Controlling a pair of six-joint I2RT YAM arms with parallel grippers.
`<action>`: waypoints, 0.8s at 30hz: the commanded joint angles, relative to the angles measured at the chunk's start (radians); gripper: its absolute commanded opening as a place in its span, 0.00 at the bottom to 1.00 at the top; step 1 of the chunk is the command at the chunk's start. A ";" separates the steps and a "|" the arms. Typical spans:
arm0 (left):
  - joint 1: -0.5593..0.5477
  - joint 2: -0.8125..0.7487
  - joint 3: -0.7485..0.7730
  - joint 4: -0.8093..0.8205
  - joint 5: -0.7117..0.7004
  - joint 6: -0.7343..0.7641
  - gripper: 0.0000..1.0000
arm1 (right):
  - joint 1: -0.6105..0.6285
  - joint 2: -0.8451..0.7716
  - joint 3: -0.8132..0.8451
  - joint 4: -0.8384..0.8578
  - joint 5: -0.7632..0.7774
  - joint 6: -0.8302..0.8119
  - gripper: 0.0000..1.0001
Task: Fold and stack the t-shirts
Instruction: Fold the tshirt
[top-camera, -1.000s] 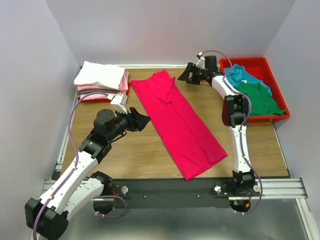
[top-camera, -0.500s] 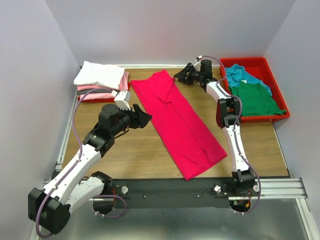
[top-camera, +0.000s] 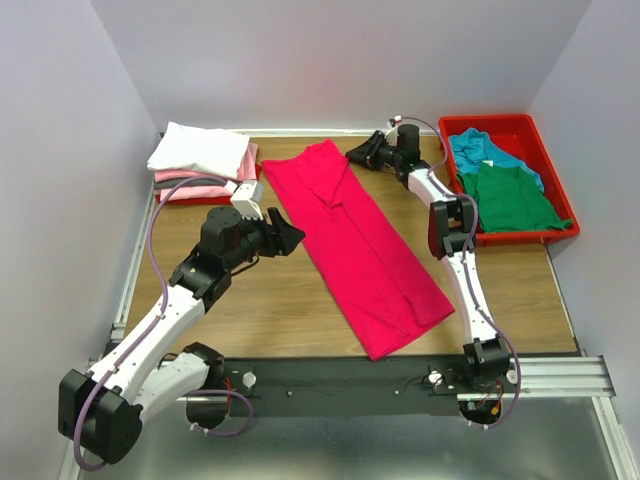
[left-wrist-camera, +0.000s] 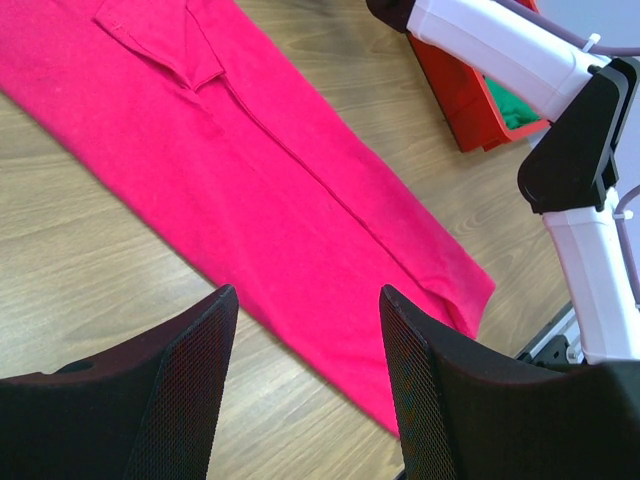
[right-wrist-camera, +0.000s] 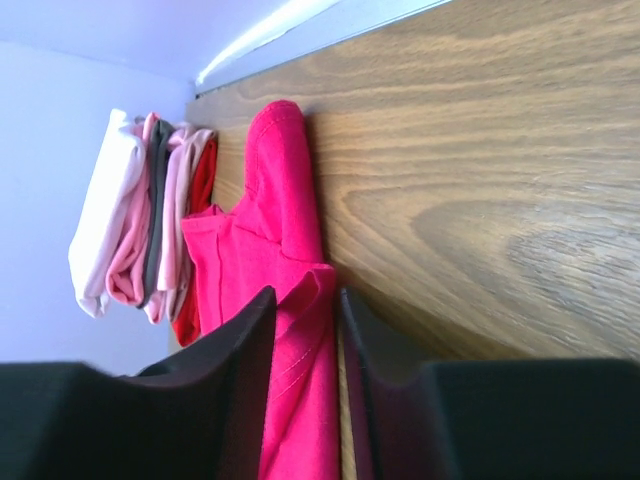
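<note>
The crimson-pink t-shirt (top-camera: 355, 245) lies as a long folded strip running diagonally across the wooden table. My right gripper (top-camera: 352, 155) is low at its far top corner. In the right wrist view its jaws (right-wrist-camera: 307, 300) are narrowed around a raised fold of that shirt's edge (right-wrist-camera: 285, 180), and a sliver of wood still shows beside the cloth. My left gripper (top-camera: 293, 238) hovers just left of the strip's middle, open and empty. In its own view the shirt (left-wrist-camera: 280, 200) lies beyond the gripper (left-wrist-camera: 308, 300).
A stack of folded t-shirts (top-camera: 200, 160), white on top with pink and grey below, sits at the far left on a red tray. It shows edge-on in the right wrist view (right-wrist-camera: 130, 230). The red tray (top-camera: 520, 122) at the far right holds a teal shirt (top-camera: 480, 150) and a green shirt (top-camera: 515, 195).
My right gripper moved left to the crimson shirt's top corner and its jaws narrowed around the edge. The left arm shifted slightly toward the shirt.
</note>
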 joint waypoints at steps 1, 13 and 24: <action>-0.001 0.002 0.005 0.015 -0.024 -0.013 0.67 | 0.020 0.079 0.016 -0.009 -0.023 0.015 0.36; -0.001 -0.016 -0.014 0.011 -0.027 -0.025 0.66 | 0.020 0.046 0.040 0.045 -0.087 0.024 0.11; -0.001 -0.034 -0.034 0.006 -0.023 -0.025 0.66 | 0.020 -0.012 0.022 0.060 -0.119 0.005 0.00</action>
